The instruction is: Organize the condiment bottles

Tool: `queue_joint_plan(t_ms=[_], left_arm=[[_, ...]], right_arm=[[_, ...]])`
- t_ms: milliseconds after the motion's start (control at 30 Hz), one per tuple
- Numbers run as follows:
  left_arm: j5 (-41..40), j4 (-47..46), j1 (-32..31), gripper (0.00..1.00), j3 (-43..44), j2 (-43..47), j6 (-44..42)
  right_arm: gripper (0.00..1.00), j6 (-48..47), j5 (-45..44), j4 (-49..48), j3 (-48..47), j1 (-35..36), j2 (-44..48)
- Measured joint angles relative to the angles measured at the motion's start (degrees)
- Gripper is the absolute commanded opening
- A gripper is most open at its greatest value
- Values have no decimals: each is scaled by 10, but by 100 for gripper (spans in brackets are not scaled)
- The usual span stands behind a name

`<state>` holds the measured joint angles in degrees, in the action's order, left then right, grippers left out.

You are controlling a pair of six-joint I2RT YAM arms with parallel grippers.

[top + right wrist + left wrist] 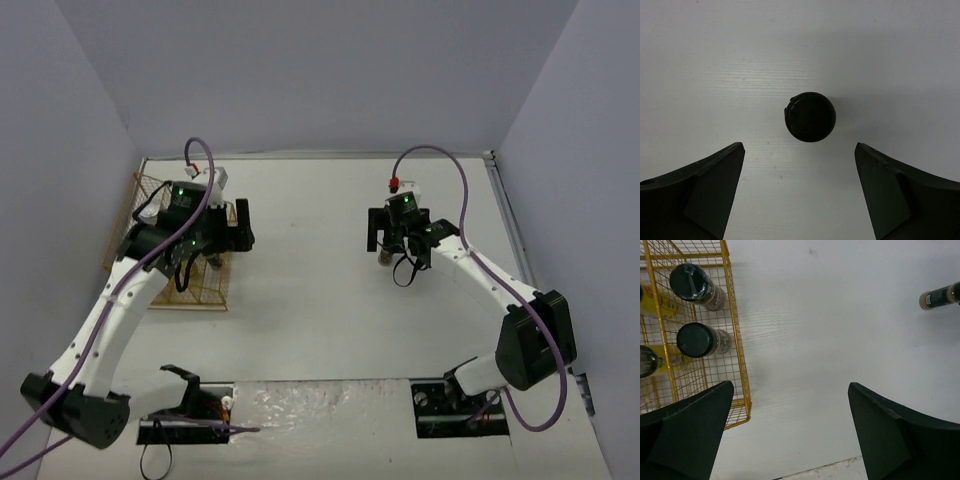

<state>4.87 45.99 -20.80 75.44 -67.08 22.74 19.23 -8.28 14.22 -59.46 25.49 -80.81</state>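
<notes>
A dark black-capped jar (pixel 809 116) stands upright on the white table, seen from straight above in the right wrist view. My right gripper (pixel 799 147) is open and empty above it, the cap just ahead of its fingertips. In the top view the jar (pixel 385 259) peeks out under this gripper (pixel 384 238). My left gripper (pixel 791 390) is open and empty over bare table, right of the gold rack (pixel 736 347). In the rack stand two black-capped jars (pixel 690 282) (pixel 697 340), a third dark cap (pixel 647 361) and yellow-filled bottles (pixel 660 302). The lone jar also shows far right in the left wrist view (pixel 939 296).
The gold wire rack (pixel 205 295) sits at the table's left, partly under my left arm. Grey walls close in the table on three sides. A metal rail (pixel 510 230) runs along the right edge. The arm bases sit at the near edge.
</notes>
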Motion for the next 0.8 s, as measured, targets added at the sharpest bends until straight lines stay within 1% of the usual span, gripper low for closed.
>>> queue_joint_plan(t_ms=[133, 300, 433, 500, 633, 667, 700, 800], left_arm=[[1, -21, -2, 97, -24, 66, -37], [0, -29, -2, 97, -49, 143, -63], [-3, -25, -2, 97, -60, 181, -72], [-6, -22, -2, 97, -63, 195, -75], [-18, -9, -2, 97, -76, 221, -78], [-20, -5, -2, 97, -79, 226, -78], [-22, 0, -2, 97, -80, 231, -79], [-25, 9, -2, 97, -83, 240, -80]], right_arm=[[81, -6, 1, -16, -2, -6, -50], [67, -15, 1, -39, -6, -11, -97], [41, -26, -1, -49, -6, -11, -108], [27, -30, -4, -53, -6, -11, -110], [5, -42, -9, -60, -6, -9, -110], [1, -45, -9, -61, -6, -7, -110], [0, -49, -12, -62, -6, -4, -110], [0, -63, -16, -62, -13, 23, -109]])
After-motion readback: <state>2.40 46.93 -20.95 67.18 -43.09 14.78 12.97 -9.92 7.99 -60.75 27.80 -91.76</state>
